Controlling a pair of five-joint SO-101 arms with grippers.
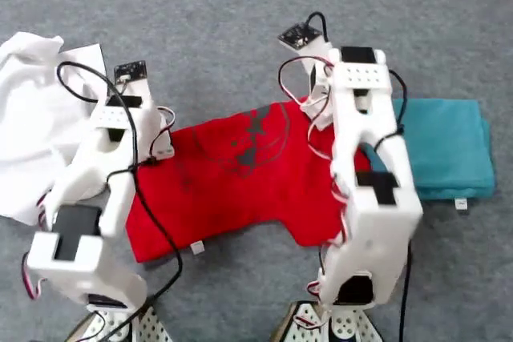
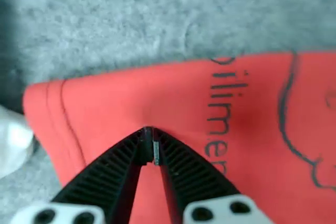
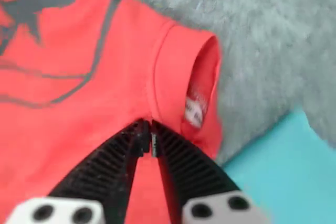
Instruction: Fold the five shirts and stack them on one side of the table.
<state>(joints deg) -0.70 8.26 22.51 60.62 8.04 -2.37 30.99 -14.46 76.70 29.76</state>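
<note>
Three shirts lie on the grey felt table [image 1: 200, 30], and the red shirt [image 1: 232, 190] is spread between the two arms. The left pincer [image 2: 148, 148] is clenched, its ribbed black fingers [image 2: 107, 174] meeting tip to tip on the red cloth. It appears to nip a small fold there, though the pinch itself is hard to make out. A stitched hem [image 2: 52, 108] runs just to one side of its tips, and dark printed lettering [image 2: 226, 114] runs on the other side. The right pincer [image 3: 151, 137] is likewise clamped on the same shirt, its tips closed right at the seam of the collar [image 3: 184, 72]. A small white label [image 3: 194, 111] sits inside the neck opening, just beside the tips. A crumpled white shirt [image 1: 32, 118] lies outward of the left pincer, at the table's edge, near it but apart from the red cloth. A folded teal shirt [image 1: 445, 146] lies flat outward of the right pincer, close beside the red shirt's collar end.
</note>
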